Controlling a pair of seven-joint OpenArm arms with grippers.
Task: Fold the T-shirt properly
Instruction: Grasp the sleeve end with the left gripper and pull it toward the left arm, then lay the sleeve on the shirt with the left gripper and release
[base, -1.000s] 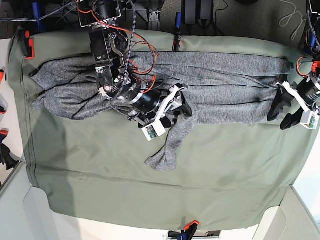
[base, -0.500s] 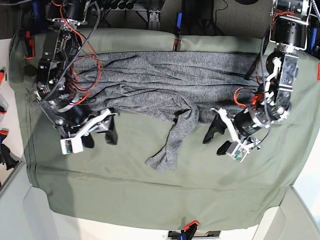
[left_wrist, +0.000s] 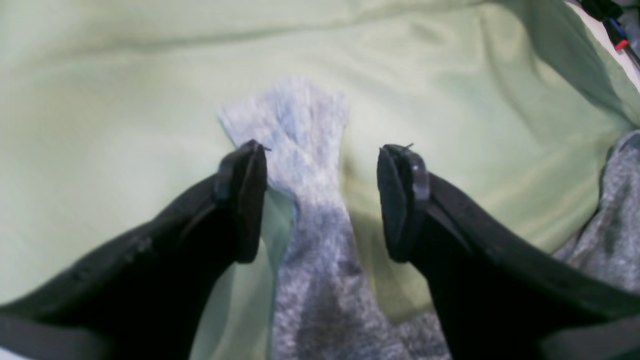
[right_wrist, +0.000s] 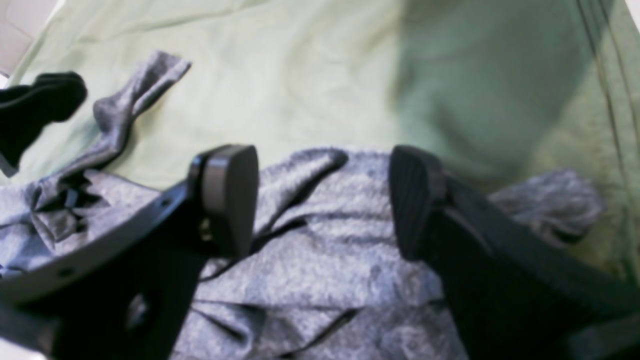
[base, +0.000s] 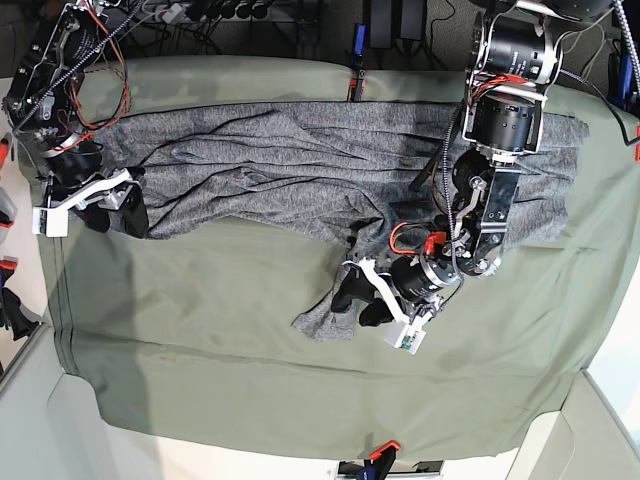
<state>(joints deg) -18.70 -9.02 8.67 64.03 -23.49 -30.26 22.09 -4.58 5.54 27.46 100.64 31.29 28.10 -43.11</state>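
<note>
Your left claw (base: 358, 297) is hanging low at mid-frame, jaws standing wide. Your right claw (base: 118, 208) is sitting far out sideways, also gaping.

Bright, even light; blurry wrist views

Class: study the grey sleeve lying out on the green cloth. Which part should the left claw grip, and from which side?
Probably the narrow neck of the sleeve, from above. The open left claw already straddles it there; the strip is thinnest at that spot and lies flat on the green cloth, flaring wider at its end.
</note>
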